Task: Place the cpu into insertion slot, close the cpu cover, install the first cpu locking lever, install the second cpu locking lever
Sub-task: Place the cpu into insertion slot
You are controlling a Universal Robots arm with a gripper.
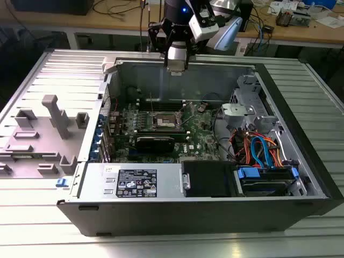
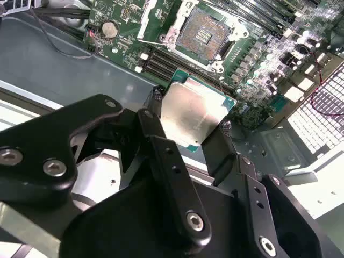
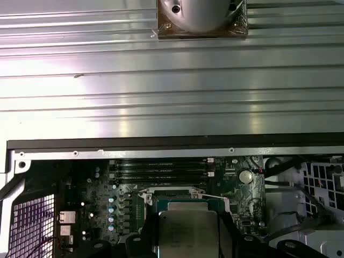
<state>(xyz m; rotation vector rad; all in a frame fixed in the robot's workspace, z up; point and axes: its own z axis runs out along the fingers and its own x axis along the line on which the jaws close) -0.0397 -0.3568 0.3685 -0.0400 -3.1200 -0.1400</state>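
Black gripper [image 2: 189, 115] linkages sit closest to me in the second wrist view, fingers [image 2: 155, 102] pinching the cpu [image 2: 196, 107] by two opposite edges, silver top toward the lens. Beyond it the insertion slot [image 2: 201, 33] lies bare and dark-centred on the green motherboard [image 2: 258, 59]. From the exterior view I get the height: the gripper [image 1: 176, 65] hangs at about twelve o'clock from the slot [image 1: 165, 121], up by the far wall of the case [image 1: 161, 215], well apart from the board.

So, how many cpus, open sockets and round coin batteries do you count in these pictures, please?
cpu: 1
insertion slot: 1
coin battery: 1
Total: 3
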